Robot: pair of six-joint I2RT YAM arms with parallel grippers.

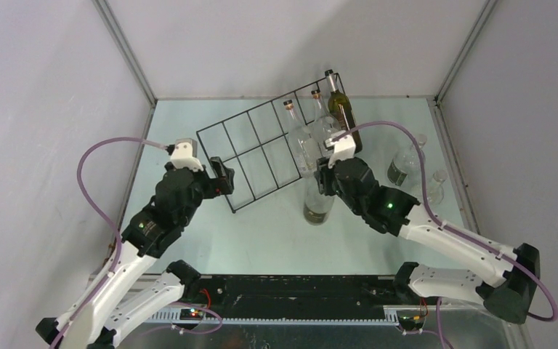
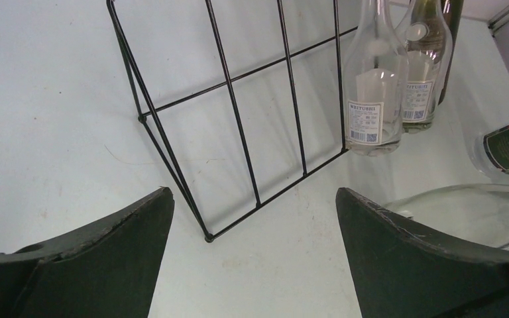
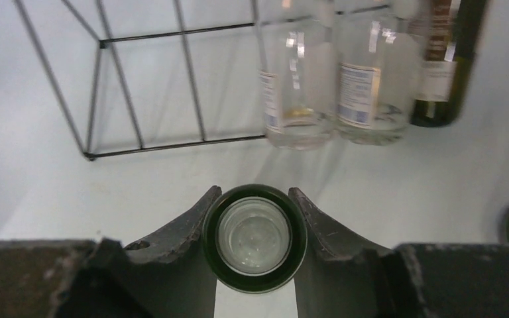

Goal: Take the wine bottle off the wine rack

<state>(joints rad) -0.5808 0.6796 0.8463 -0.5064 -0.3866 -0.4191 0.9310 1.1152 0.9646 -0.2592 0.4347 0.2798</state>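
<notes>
While the right gripper (image 3: 254,199) clamps the neck of the upright wine bottle (image 1: 318,207), the wine rack (image 2: 232,99) sits just beyond its fingers on the pale table (image 1: 276,240). The left gripper (image 2: 253,195) gapes wide and empty, with the rack's corner just ahead of its fingertips. Grey walls (image 1: 276,43) enclose the table.

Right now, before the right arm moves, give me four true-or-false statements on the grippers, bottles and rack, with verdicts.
1. The right gripper is shut on a bottle by its neck. True.
2. The left gripper grips the wine rack. False: it is open and holding nothing, near the rack's corner.
3. That bottle sits inside the wine rack. False: it is upright outside the rack, on its near side.
4. A dark green bottle stands beside two clear bottles at the rack's far end. True.
</notes>
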